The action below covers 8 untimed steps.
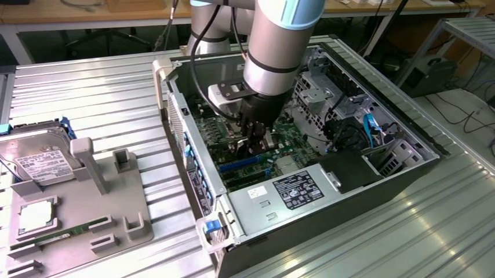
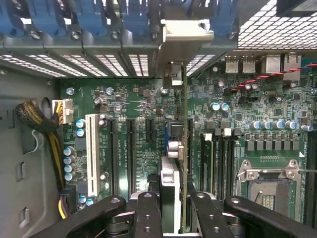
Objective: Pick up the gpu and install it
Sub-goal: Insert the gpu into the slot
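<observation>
Setting is reading as a robotics lab or test workshop. A robot arm (image 1: pixel 270 52) is reaching over a ribbed metal bench (image 1: pixel 101 92), its gripper (image 1: pixel 259 138) holding the gpu (image 2: pixel 187 33) inside an open computer case (image 1: pixel 325 237). A grey fixture tray (image 1: pixel 77 214) is presenting loose parts (a hard drive (image 1: pixel 39 162) among them), while wooden worktables (image 1: pixel 77 11) and trailing cables (image 1: pixel 464 116) are filling the background.

I look over a ribbed metal desk (image 1: pixel 93 87), with glare bright toward its near edge. A wooden workbench (image 1: pixel 77 14) runs beyond the far edge. At the exterior view's right, a grey metal rack (image 1: pixel 464 35) stands above a pale floor (image 1: pixel 481 95) strewn with dark cables (image 1: pixel 468 116).
</observation>
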### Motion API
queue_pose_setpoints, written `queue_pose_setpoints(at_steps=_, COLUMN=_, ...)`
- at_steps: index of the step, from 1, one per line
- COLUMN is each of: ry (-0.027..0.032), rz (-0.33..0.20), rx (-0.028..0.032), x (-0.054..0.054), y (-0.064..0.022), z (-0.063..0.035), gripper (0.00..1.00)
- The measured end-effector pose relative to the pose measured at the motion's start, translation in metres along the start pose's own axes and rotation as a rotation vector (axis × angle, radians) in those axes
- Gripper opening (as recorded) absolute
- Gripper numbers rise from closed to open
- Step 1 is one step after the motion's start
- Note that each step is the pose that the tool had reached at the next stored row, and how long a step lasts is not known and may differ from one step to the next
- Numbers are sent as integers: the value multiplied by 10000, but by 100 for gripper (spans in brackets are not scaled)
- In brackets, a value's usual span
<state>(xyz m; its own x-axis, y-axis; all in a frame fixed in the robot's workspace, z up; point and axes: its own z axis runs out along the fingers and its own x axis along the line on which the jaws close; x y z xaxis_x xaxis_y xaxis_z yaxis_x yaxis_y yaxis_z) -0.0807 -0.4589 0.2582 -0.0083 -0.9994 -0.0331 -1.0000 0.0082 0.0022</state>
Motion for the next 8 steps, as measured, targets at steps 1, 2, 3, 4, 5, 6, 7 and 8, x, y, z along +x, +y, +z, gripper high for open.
queue_pose_setpoints(at_steps=1, ry=1, rz=0, rx=-1, x=0, y=0, z=0, gripper=29)
queue_pose_setpoints(at_steps=2, ry=1, rz=-1, rx=-1, x=0, y=-1, z=0, gripper=29)
queue_pose_setpoints(at_steps=3, ry=2, rz=-1, rx=-1, x=1, y=0, z=1, gripper=29)
queue_pose_setpoints(at_steps=4, ry=-1, rz=-1, rx=0, x=3, y=0, z=4, gripper=29)
queue_pose_setpoints(at_steps=5, ry=1, rz=-2, rx=-1, x=8, y=-1, z=6, gripper=29)
queue_pose_setpoints(at_steps=6, ry=0, rz=-1, rx=-1, x=13, y=-1, z=9, gripper=29)
queue_pose_setpoints(at_steps=7, ry=0, rz=-1, rx=-1, x=18, y=-1, z=12, gripper=29)
queue_pose_setpoints(at_steps=8, ry=2, rz=-1, rx=0, x=20, y=0, z=15, gripper=29)
